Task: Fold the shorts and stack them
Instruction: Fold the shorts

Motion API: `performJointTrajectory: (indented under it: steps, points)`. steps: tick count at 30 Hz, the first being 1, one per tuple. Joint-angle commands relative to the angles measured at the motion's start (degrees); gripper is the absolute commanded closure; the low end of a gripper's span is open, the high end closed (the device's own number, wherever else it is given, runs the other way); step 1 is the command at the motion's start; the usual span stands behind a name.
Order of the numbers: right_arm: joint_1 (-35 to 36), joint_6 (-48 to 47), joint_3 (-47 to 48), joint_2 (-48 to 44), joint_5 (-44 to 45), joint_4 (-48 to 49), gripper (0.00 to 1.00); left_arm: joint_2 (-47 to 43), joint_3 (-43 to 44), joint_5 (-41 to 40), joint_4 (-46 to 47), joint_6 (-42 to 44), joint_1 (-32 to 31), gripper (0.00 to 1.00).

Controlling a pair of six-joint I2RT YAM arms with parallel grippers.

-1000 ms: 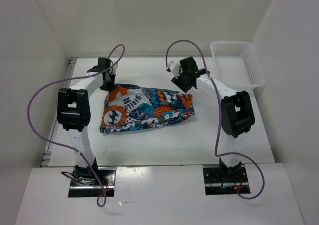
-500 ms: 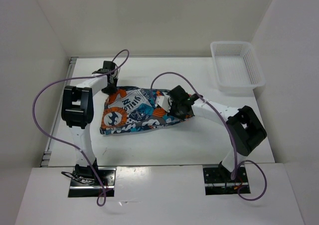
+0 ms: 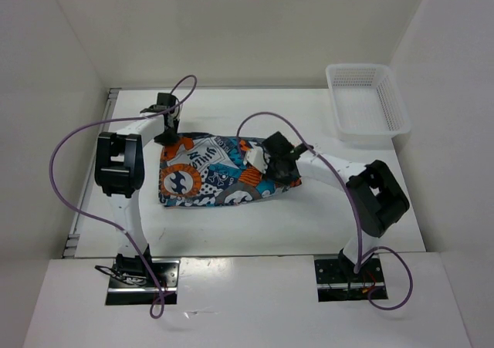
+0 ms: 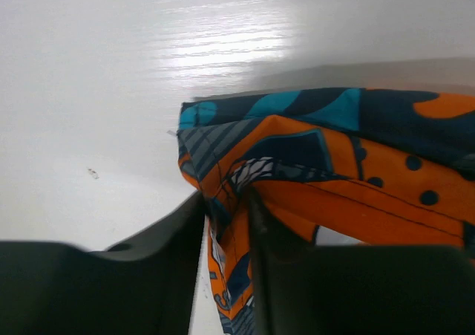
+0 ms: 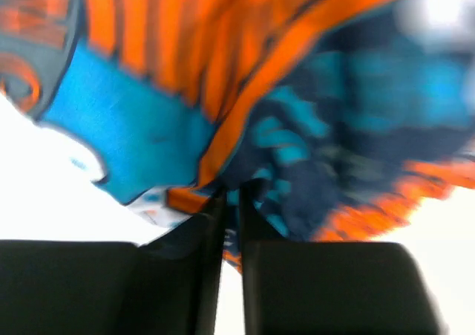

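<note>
Top external view shows the shorts (image 3: pixel 220 180) lying bunched in a rough rectangle on the middle of the white desk (image 3: pixel 309 217), well apart from the white mesh basket (image 3: pixel 363 67) at the far right corner. The left claw (image 3: pixel 165 134) sits at the shorts' far left corner, and in the left wrist view its two fingers are slightly apart around an orange-and-navy fabric edge. The right claw (image 3: pixel 279 169) is over the shorts' right end, and the right wrist view, though blurred, shows its fingers pinched nearly together on a fold of that cloth.
</note>
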Motion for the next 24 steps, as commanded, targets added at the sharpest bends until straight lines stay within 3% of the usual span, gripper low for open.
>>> performJointTrajectory:
  steps: [1,5,9,12,17,24]
  points:
    - [-4.0,6.8,13.1,-1.6,-5.8,0.0,0.81,-2.5,1.0,2.8,-0.9,0.0,0.7,0.60]
    - [-9.9,16.8,20.7,-2.4,-15.0,-3.7,0.64,-5.5,1.8,6.6,-2.8,0.0,0.7,0.45]
    - [-13.5,20.4,18.4,-2.4,-13.7,-2.7,0.44,-9.4,3.1,8.4,-4.4,0.0,0.7,0.32]
    - [-17.1,23.4,15.3,0.4,-13.1,-2.7,0.32,-12.0,2.4,7.7,-5.5,0.0,0.7,0.29]
    - [-23.3,26.6,12.6,5.1,-15.5,-2.1,0.27,-16.2,-2.6,7.1,-6.7,0.0,1.2,0.29]
    - [-23.3,27.8,13.8,11.4,-20.8,-1.0,0.24,-15.6,-8.7,7.1,-6.7,0.0,1.7,0.29]
